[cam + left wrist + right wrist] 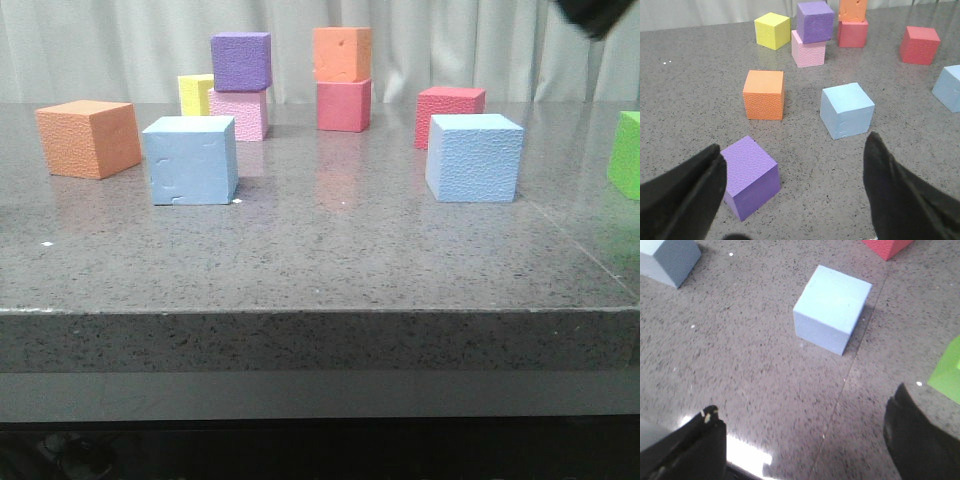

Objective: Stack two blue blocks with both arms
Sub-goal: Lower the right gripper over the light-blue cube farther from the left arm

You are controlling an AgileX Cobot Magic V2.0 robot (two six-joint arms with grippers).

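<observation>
Two sky-blue blocks rest apart on the grey table. The left blue block [190, 160] also shows in the left wrist view [846, 110], beyond my open, empty left gripper [794, 145]. The right blue block [474, 157] shows in the right wrist view [831, 307], beyond my open, empty right gripper [805, 402]. Neither gripper touches a block. In the front view only a dark piece of the right arm [600, 15] shows at the top right; the left gripper is out of view there.
A purple cube [749, 175] sits just by my left finger. An orange cube [88, 138] stands left of the left blue block. At the back stand yellow [195, 94], purple-on-pink [241, 61], orange-on-red [342, 54] and red [449, 110] cubes. A green cube [627, 155] sits at the right.
</observation>
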